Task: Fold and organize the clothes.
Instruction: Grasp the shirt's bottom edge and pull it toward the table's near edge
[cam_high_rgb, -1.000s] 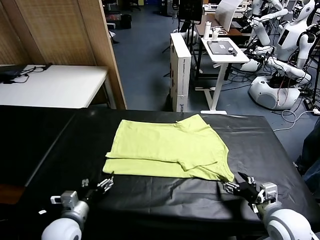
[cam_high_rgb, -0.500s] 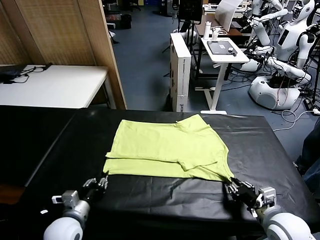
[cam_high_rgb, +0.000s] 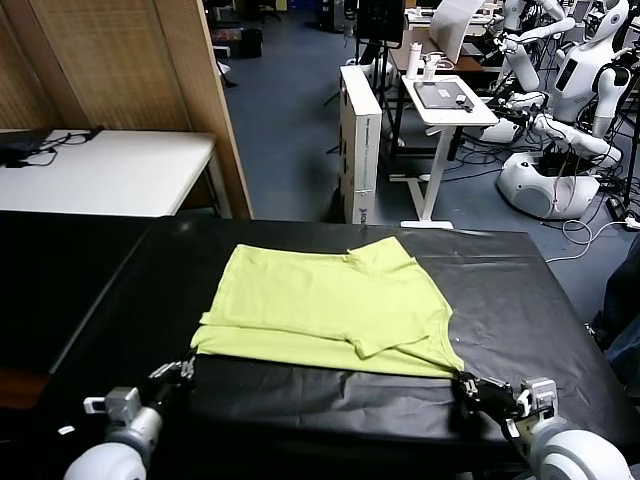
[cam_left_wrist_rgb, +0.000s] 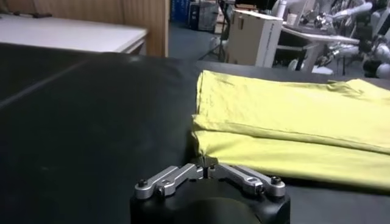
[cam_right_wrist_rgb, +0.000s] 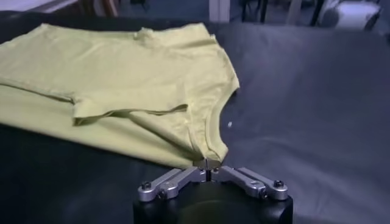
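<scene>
Lime-green shirt (cam_high_rgb: 325, 305) lies folded flat on the black-covered bench (cam_high_rgb: 520, 290), near its middle, one short sleeve folded over on top. Left claw (cam_high_rgb: 186, 369) is closed, pinching the shirt's near left corner at the bench surface; in the left wrist view its fingertips (cam_left_wrist_rgb: 206, 165) meet on the fabric edge. Right claw (cam_high_rgb: 466, 385) is closed likewise, gripping the shirt's near right corner, where the cloth bunches into a small point
</scene>
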